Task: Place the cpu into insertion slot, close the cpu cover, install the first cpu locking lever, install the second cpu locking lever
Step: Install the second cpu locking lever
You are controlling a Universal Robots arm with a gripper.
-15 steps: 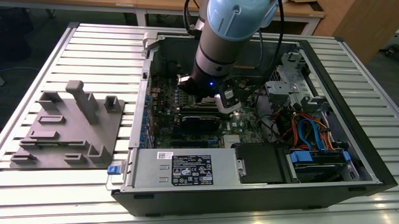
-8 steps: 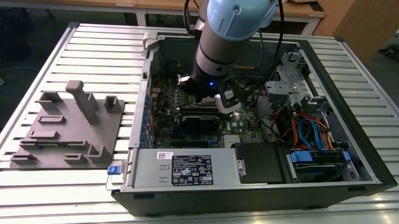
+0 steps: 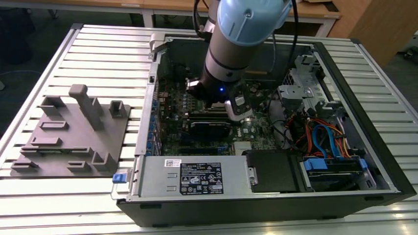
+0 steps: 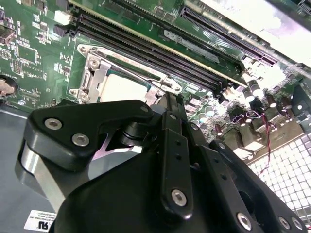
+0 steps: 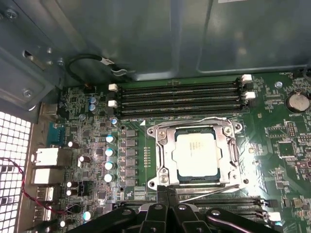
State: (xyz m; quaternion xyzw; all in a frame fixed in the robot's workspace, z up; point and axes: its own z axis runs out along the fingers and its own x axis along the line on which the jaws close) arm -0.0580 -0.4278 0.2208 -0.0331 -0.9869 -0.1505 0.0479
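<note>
The gripper [image 5: 167, 194] stands low over the motherboard [image 5: 286, 160] inside the open computer case [image 3: 365, 196]. In the first wrist view its black fingers [image 5: 170, 204] lie pressed together, with no visible gap between them, at the edge of the insertion slot [image 5: 231, 160]. Nothing is held between them. The tips sit at, or just above, a thin silver locking lever [image 5: 209, 192] that runs along the near side of the socket frame; contact cannot be confirmed.

The cpu [image 5: 196, 154] lies flat in the insertion slot, pale metal top facing up, edges square to the socket. The cpu cover [image 5: 165, 150] lies down over it, and the chip shows through the square window. The locking lever's long axis runs roughly parallel to the black memory slots [image 5: 180, 99] beyond the socket.

In the second wrist view the gripper body [image 4: 146, 179] hides the near half of the socket, so only part of the cpu [image 4: 124, 87] and the frame [image 4: 92, 80] are visible. In the exterior view the arm [image 3: 232, 58] hides the socket area; the power supply box [image 3: 196, 178] lies along the case's near wall, and a grey fixture block [image 3: 72, 132] rests on the slatted table [image 3: 39, 205] towards the exterior view's left.
</note>
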